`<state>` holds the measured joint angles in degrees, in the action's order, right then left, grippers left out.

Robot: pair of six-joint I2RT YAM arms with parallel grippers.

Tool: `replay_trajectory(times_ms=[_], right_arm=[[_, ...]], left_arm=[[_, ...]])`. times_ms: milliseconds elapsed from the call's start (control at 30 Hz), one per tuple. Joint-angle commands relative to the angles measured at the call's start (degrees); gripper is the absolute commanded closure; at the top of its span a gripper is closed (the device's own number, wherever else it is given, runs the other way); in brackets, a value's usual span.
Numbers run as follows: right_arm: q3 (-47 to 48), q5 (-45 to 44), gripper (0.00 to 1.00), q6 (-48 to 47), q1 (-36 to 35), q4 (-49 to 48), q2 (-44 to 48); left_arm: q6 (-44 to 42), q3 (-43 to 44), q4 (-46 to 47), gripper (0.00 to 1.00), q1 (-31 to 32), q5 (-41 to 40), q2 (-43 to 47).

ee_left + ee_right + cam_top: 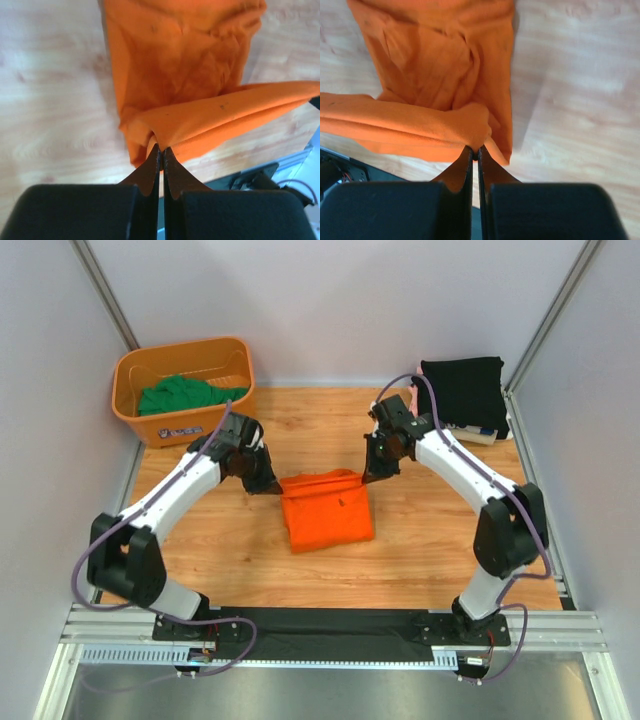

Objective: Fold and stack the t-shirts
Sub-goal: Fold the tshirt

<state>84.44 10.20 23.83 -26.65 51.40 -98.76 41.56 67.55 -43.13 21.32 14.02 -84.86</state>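
Note:
The bright orange t-shirt (pixel 325 510) lies partly folded in the middle of the wooden table. My left gripper (pixel 272 485) is shut on its far left corner, seen in the left wrist view (pixel 161 148) pinching the orange t-shirt (pixel 185 75). My right gripper (pixel 368 476) is shut on its far right corner, seen in the right wrist view (pixel 475 150) with the orange t-shirt (pixel 440 65) below. The far edge is lifted and stretched between both grippers. A green t-shirt (pixel 185 395) lies in the basket. A folded black t-shirt (pixel 462 390) tops a stack at the back right.
The rigid orange plastic basket (pixel 180 425) stands at the back left. Pale shirts (pixel 482 432) peek out under the black one. Grey walls and metal posts close in the table. A black strip (pixel 330 625) runs along the near edge between the arm bases.

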Motion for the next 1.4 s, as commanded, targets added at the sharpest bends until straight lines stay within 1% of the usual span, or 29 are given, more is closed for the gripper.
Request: replay_trajectory(times_ms=[0, 133, 167, 300, 400, 433, 467, 500, 533, 600, 633, 667, 733, 767, 800, 833, 867, 900, 967, 1000, 1033, 1133, 1233, 1300, 1367], right_arm=[[8.2, 1.0, 1.00, -3.8, 2.0, -0.2, -7.0], [16.4, 1.2, 1.00, -4.7, 3.3, 0.9, -15.3], [17.9, 1.1, 1.00, -4.8, 3.4, 1.2, -16.8], [23.0, 3.0, 1.00, -5.2, 4.5, 1.4, -23.5], [25.8, 3.7, 0.86, -5.8, 5.1, 1.0, -26.2], [26.6, 4.0, 0.72, -6.0, 5.3, 0.8, -26.8], [27.9, 4.4, 0.61, -6.3, 5.6, 0.3, -27.4], [28.2, 4.3, 0.51, -6.3, 5.9, 0.0, -27.9], [28.4, 3.7, 0.42, -6.3, 6.3, 0.1, -27.7], [24.5, 2.1, 0.37, -6.2, 6.7, -1.7, -23.9], [21.6, 1.6, 0.31, -6.1, 6.7, -3.2, -21.8], [16.2, 1.4, 0.29, -6.0, 6.7, -4.7, -17.3], [10.4, 2.8, 0.27, -5.4, 6.7, -8.9, -11.1], [7.9, 3.9, 0.27, -4.9, 6.7, -10.3, -9.2], [1.9, 5.1, 0.27, -3.7, 6.7, -13.1, -7.3], [-0.7, 6.6, 0.27, -3.1, 6.3, -14.7, -5.6], [-3.9, 9.5, 0.27, -2.6, 6.0, -16.7, -2.7], [-8.4, 10.7, 0.27, -1.2, 5.3, -20.2, -1.9], [-12.2, 12.5, 0.27, 0.2, 4.4, -23.1, -1.0], [-15.2, 12.7, 0.28, 1.1, 3.1, -24.1, -1.1], [-16.7, 12.7, 0.28, 1.6, 2.3, -25.0, -1.3], [-22.5, 12.2, 0.30, 4.4, -1.2, -29.4, -2.7], [-25.0, 11.3, 0.32, 6.6, -5.0, -30.7, -2.9], [-25.6, 10.1, 0.31, 7.9, -8.4, -31.6, -1.4], [-25.1, 11.2, 0.32, 8.7, -10.8, -31.3, -0.9]], left_arm=[[-3.9, 5.0, 0.8, 1.00, -3.7, 2.7, -7.0], [-4.7, 10.6, 2.2, 1.00, -6.6, 4.3, -16.3], [-4.9, 13.4, 1.7, 1.00, -6.9, 5.3, -20.1], [-5.2, 17.4, 1.1, 1.00, -7.3, 5.0, -26.1], [-5.3, 19.1, 0.9, 1.00, -7.6, 3.1, -28.5], [-5.3, 19.5, 0.9, 0.96, -7.7, 2.7, -29.0], [-5.4, 20.6, 0.7, 0.92, -7.8, 0.9, -29.5], [-5.6, 21.4, 0.3, 0.86, -7.8, 0.1, -29.8], [-5.9, 22.3, -1.4, 0.70, -7.8, -1.4, -29.9], [-7.2, 23.9, -2.7, 0.57, -7.4, -2.9, -28.7], [-7.5, 23.9, -4.0, 0.49, -6.9, -6.5, -26.3], [-8.1, 23.4, -4.3, 0.45, -6.4, -8.6, -24.8], [-9.3, 22.5, -5.8, 0.40, -4.5, -13.4, -21.0], [-9.5, 22.0, -6.3, 0.40, -3.8, -13.9, -19.7], [-9.7, 21.5, -6.5, 0.40, -2.2, -15.4, -18.6], [-9.6, 20.8, -6.8, 0.41, -1.3, -16.2, -16.4], [-9.4, 19.3, -6.8, 0.42, -0.2, -16.2, -15.4], [-8.7, 18.6, -6.6, 0.44, 2.1, -16.0, -14.6], [-8.0, 16.3, -5.8, 0.46, 4.6, -14.5, -13.1], [-7.6, 15.6, -4.3, 0.46, 7.4, -14.5, -12.7], [-7.6, 14.2, -3.3, 0.47, 8.8, -13.0, -12.1], [-7.6, 12.9, -2.2, 0.48, 12.8, -12.9, -12.4], [-7.1, 10.9, -2.2, 0.50, 13.6, -11.7, -11.8], [-7.0, 9.6, -2.1, 0.50, 13.5, -12.6, -10.2], [-7.8, 8.4, -2.2, 0.50, 13.5, -13.0, -9.0]])
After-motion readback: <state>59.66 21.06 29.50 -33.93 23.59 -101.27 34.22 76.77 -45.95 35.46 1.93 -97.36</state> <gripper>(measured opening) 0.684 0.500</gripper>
